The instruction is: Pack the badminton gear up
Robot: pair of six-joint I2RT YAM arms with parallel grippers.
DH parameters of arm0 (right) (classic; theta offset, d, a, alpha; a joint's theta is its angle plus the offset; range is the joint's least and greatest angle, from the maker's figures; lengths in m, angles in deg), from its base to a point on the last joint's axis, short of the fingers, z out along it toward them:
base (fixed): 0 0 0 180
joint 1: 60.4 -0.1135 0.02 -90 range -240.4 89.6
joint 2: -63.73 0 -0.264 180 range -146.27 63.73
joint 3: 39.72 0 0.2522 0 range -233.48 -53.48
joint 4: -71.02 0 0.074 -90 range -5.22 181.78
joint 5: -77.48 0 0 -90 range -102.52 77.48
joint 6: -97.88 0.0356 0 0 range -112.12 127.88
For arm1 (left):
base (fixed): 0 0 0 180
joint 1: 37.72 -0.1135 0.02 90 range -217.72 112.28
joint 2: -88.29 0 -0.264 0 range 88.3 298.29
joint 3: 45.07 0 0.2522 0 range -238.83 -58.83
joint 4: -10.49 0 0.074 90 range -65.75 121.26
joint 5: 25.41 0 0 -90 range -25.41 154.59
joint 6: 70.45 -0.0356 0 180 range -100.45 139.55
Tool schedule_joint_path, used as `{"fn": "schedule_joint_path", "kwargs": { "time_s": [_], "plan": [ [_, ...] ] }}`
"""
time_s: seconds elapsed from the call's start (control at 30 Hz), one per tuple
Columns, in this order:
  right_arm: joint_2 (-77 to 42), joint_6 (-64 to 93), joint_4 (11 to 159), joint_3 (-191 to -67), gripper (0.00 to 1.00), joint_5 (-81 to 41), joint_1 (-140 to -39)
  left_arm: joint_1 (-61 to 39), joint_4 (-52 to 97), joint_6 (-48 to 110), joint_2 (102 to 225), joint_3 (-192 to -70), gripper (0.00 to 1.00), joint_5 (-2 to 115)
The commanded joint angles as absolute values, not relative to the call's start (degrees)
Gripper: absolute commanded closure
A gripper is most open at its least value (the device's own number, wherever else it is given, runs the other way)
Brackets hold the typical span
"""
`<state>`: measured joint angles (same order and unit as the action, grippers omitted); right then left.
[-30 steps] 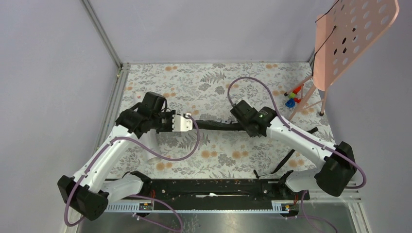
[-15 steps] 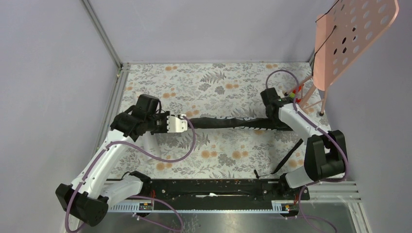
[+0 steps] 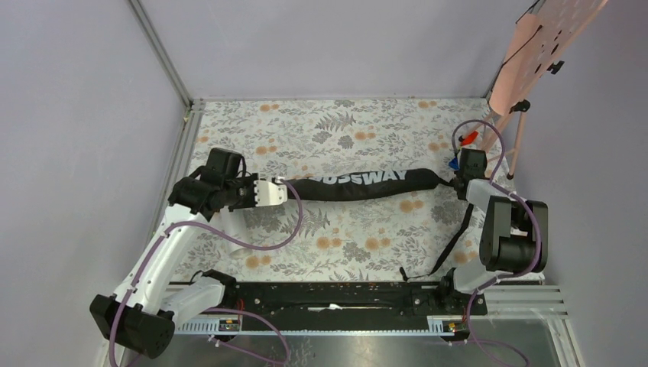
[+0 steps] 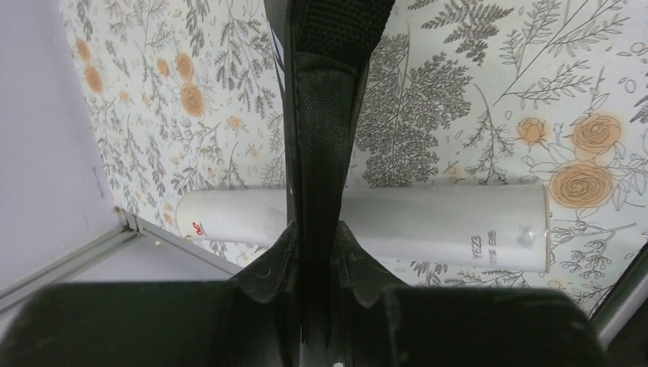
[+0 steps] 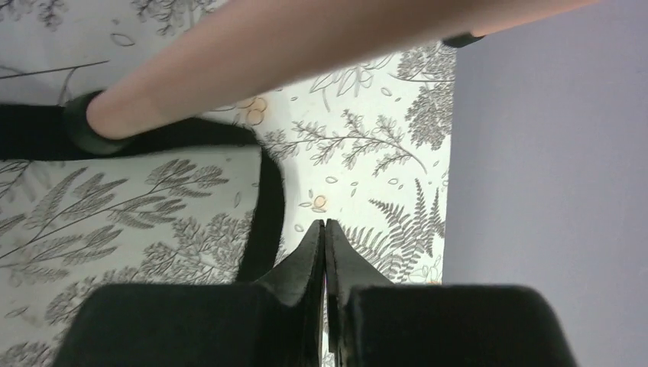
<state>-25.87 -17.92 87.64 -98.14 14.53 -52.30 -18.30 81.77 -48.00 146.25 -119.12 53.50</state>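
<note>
While your left gripper (image 4: pixel 315 245) clamps one end of the black CROSSWAY bag (image 3: pixel 359 183), stretched across the middle of the table (image 3: pixel 336 130) above the white tube (image 4: pixel 458 225), your right gripper (image 5: pixel 325 238) sits pinched fully together at the bag's far end, with nothing visible between its tips. Trouble lies right there: a leg of the pink stand (image 5: pixel 290 46) crosses just above those fingers, and the bag's strap (image 5: pixel 266 210) runs beside its foot. Pull or lift further and you could tip the stand, snag the strap, or lose the bag's right end.
</note>
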Motion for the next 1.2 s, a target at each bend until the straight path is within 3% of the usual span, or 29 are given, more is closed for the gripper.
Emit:
{"fn": "schedule_joint_path", "kwargs": {
  "time_s": [0.0, 0.1, 0.17, 0.3, 0.5, 0.57, 0.6, 0.8, 0.9, 1.17],
  "plan": [
    [-21.18, -22.91, 71.63, -92.70, 1.00, 12.10, -51.35, -19.09, 78.75, -48.30, 144.33, -120.65, 1.00, 53.52],
    [-16.21, -22.81, 73.04, -91.17, 1.00, 8.29, -51.35, -19.09, 78.83, -48.33, 144.28, -121.22, 1.00, 51.25],
    [-12.24, -21.57, 76.76, -91.49, 0.94, 5.36, -51.35, -19.09, 78.92, -48.47, 144.42, -121.46, 1.00, 49.45],
    [-4.68, -16.61, 83.78, -90.91, 0.52, -0.55, -51.43, -19.09, 78.89, -47.97, 144.85, -122.99, 1.00, 45.28],
    [9.91, -14.57, 94.65, -87.86, 0.28, -12.96, -56.37, -19.03, 78.87, -46.50, 145.69, -127.51, 1.00, 38.79],
    [15.49, -14.64, 96.40, -85.67, 0.07, -19.90, -59.52, -19.01, 78.92, -45.94, 146.15, -128.79, 1.00, 37.17],
    [18.20, -14.63, 97.22, -84.64, 0.01, -23.34, -61.90, -19.00, 78.87, -45.89, 146.39, -129.27, 1.00, 36.52],
    [29.58, -16.02, 95.74, -77.88, 0.00, -42.47, -72.31, -18.83, 80.58, -46.94, 147.50, -132.96, 1.00, 33.88],
    [30.51, -20.69, 95.13, -78.59, 0.00, -42.74, -76.62, -18.59, 85.57, -50.58, 147.41, -136.14, 1.00, 30.98],
    [8.06, -33.35, 102.46, -96.21, 0.00, -39.28, -82.44, -18.32, 87.37, -51.17, 144.53, -138.22, 1.00, 25.02]
  ]
}}
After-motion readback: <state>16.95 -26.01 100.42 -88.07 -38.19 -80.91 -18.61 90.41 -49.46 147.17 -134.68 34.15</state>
